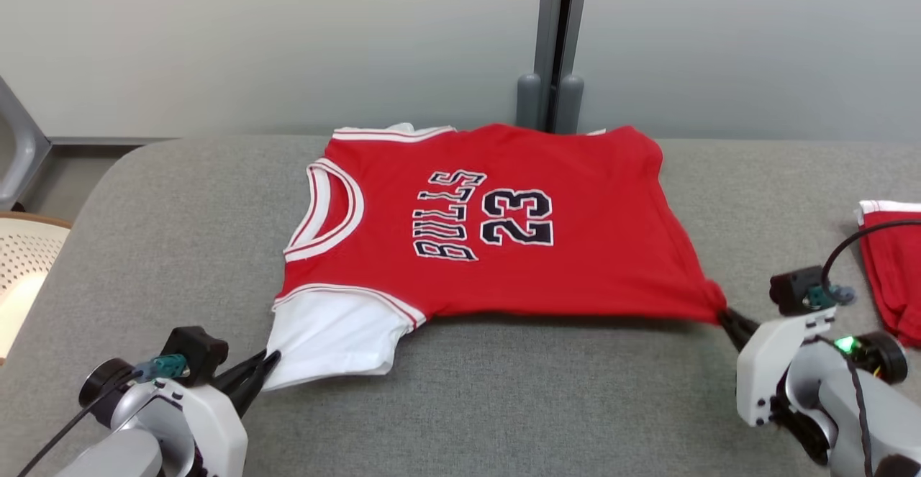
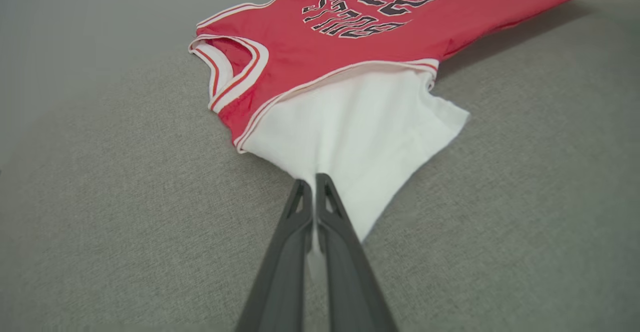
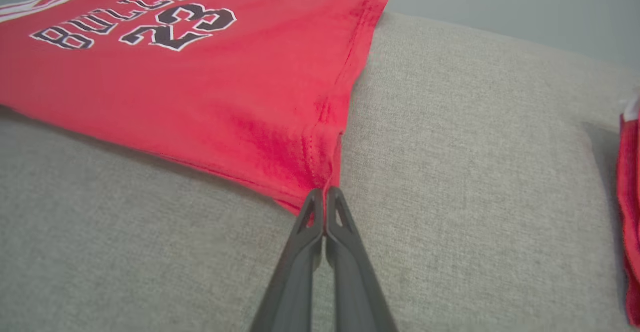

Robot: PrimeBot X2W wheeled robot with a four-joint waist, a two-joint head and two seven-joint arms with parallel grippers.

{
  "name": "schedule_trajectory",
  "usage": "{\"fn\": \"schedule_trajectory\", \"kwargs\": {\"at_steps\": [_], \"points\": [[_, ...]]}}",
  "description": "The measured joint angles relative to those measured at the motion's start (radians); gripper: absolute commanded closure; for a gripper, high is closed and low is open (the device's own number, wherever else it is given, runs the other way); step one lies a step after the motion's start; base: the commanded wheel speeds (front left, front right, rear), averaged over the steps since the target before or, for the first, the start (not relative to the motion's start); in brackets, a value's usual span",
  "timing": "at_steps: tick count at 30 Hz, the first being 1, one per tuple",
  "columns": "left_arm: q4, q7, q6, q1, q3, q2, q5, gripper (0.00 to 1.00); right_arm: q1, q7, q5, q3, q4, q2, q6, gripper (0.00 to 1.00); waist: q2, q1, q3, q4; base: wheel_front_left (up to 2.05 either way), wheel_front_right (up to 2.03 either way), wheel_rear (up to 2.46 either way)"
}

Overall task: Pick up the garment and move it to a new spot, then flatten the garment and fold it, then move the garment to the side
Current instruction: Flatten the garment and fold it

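Left hand (image 1: 272, 357) grips the sleeve (image 1: 338, 337), right hand (image 1: 722, 313) the hem (image 3: 345, 71), of the "BULLS 23" jersey (image 1: 575, 268).

Left gripper (image 2: 315, 179) with its 2 dark fingers pressed together, pinching the near corner of the white sleeve (image 2: 360, 136) of a red jersey (image 2: 310, 66). Sleeve fans out flat from the pinch on grey fabric surface (image 2: 125, 222). Neck opening (image 2: 230, 66) with red-white trim at left. BULLS 23 lettering (image 2: 375, 11) reads upside down at top. Red edge at upper right casts a shadow
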Motion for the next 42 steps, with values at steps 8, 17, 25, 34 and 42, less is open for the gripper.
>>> {"fn": "schedule_trajectory", "kwargs": {"at_steps": [8, 17, 25, 34, 42], "points": [[-0.174, 0.088, 0.0, 0.04, -0.137, 0.141, -0.149, 1.0, 0.082, 0.121, 0.179, 0.153, -0.192, -0.124, 0.0, 1.0, 0.0, 0.0, -0.046, 0.0, 0.0, 0.0, 0.0], [-0.33, 0.154, 0.0, 0.062, -0.222, 0.264, -0.253, 1.0, 0.106, 0.235, 0.343, 0.259, -0.353, -0.267, 0.0, 1.0, 0.0, 0.0, -0.073, -0.004, 0.0, 0.0, 0.0], [-0.447, 0.209, 0.0, 0.091, -0.263, 0.366, -0.232, 1.0, 0.122, 0.281, 0.424, 0.332, -0.452, -0.347, 0.0, 1.0, 0.0, 0.0, -0.092, -0.008, 0.0, 0.0, 0.0], [-0.544, 0.262, 0.002, 0.118, -0.278, 0.402, -0.235, 1.0, 0.132, 0.48, 0.554, 0.372, -0.537, -0.435, 0.0, 1.0, 0.0, 0.0, -0.111, -0.007, 0.0, 0.0, 0.0], [-0.575, 0.267, 0.037, 0.089, -0.258, 0.407, -0.214, 1.0, 0.065, 0.488, 0.539, 0.351, -0.557, -0.443, 0.0, 1.0, 0.0, 0.0, -0.105, -0.013, 0.0, 0.0, 0.0]]}}
